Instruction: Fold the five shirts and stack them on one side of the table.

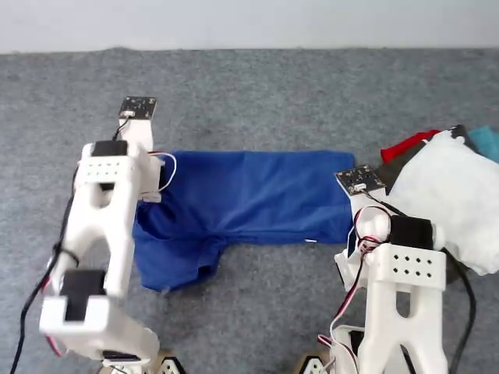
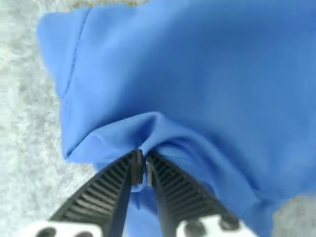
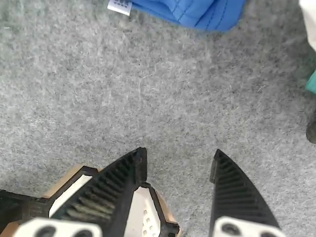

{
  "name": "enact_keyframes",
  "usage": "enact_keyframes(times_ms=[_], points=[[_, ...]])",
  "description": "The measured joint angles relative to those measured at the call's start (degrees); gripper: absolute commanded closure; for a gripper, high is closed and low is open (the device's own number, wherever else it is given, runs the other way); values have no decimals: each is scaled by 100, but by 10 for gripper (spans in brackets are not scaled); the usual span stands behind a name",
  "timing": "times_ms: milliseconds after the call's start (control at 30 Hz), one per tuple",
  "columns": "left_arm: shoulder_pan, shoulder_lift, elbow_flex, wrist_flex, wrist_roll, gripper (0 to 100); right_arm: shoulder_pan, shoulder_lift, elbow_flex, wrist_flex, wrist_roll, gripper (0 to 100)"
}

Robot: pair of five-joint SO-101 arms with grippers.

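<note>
A blue shirt [image 1: 249,199] lies spread across the middle of the grey table, its left end bunched and hanging toward the front. My left gripper [image 2: 142,163] is shut on a pinched ridge of the blue shirt [image 2: 207,74] at that left end. In the high view the left arm [image 1: 109,210] stands over the shirt's left edge. My right gripper [image 3: 177,163] stands open above bare carpet, close to the shirt's near right corner [image 3: 197,12] and its white label [image 3: 120,6]. The right arm [image 1: 390,249] sits by the shirt's right end.
A heap of other shirts lies at the right edge: a white one [image 1: 456,195] on top, with red [image 1: 405,146], dark and teal [image 1: 485,140] cloth poking out behind. Grey carpet [image 1: 273,93] covers the table, open at the back and front middle.
</note>
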Motion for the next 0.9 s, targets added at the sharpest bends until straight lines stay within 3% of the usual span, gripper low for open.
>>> enact_keyframes(times_ms=[433,633,900], points=[[0,2303,-4009,2488,598,987,0,0,0,0,0,777],[0,2470,-4431,2602,686,968,-79,0,0,0,-18,778],[0,2831,-4571,2620,703,967,-1451,0,0,0,-9,778]])
